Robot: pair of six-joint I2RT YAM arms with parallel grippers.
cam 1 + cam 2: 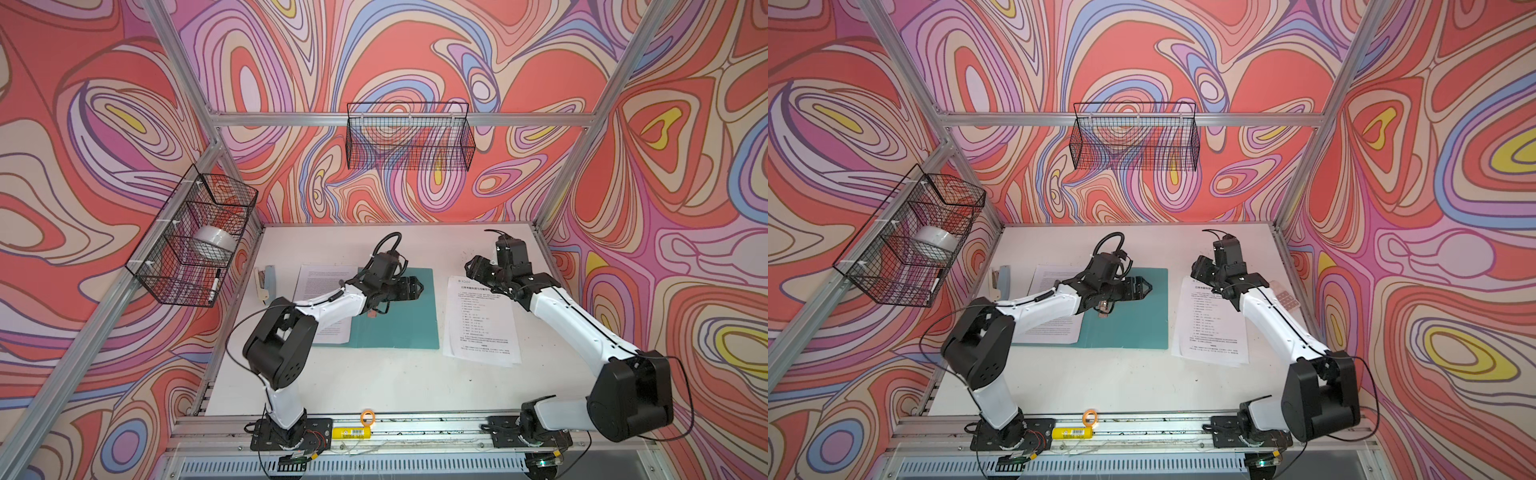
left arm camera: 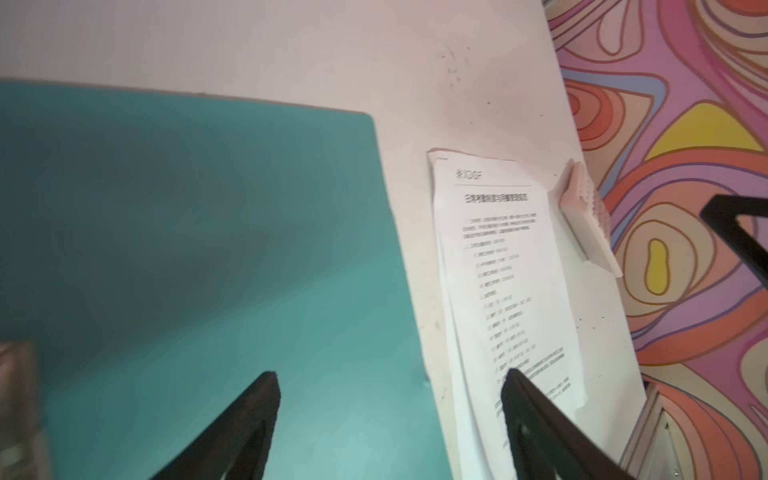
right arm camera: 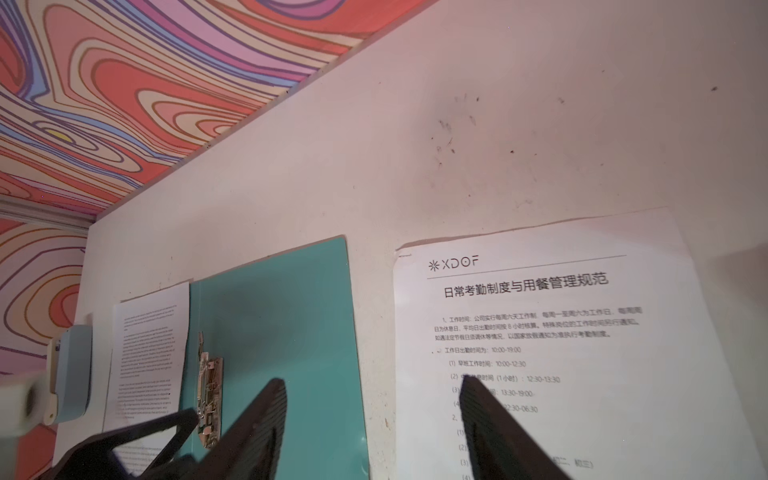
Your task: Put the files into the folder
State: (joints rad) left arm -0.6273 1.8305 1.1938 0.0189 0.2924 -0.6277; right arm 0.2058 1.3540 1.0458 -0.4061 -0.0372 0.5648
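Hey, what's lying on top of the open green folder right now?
A densely printed sheet covers most of the folder's left half, and a metal clip sits by the spine. The right half is bare. In both top views the left arm hides part of the sheet.

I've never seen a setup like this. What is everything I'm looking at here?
folder: one, teal, lying open mid-table
metal clip: one, silvery, inside the folder near its spine
dense-text sheet: one, white, on the folder's left flap
headed sheets: small stack, count unclear, white, right of the folder
calculator: one, white, table's right edge
stapler: one, grey-blue, left of the folder
wire baskets: two, black, on the back and left walls
tape roll: one, white, in the left basket
marker: one, white and black, in the left basket
ring: one, orange, front rail
cylinder: one, yellow, front rail
table: one, white
left fingers: black, open above the folder
right fingers: black, open above the headed sheets
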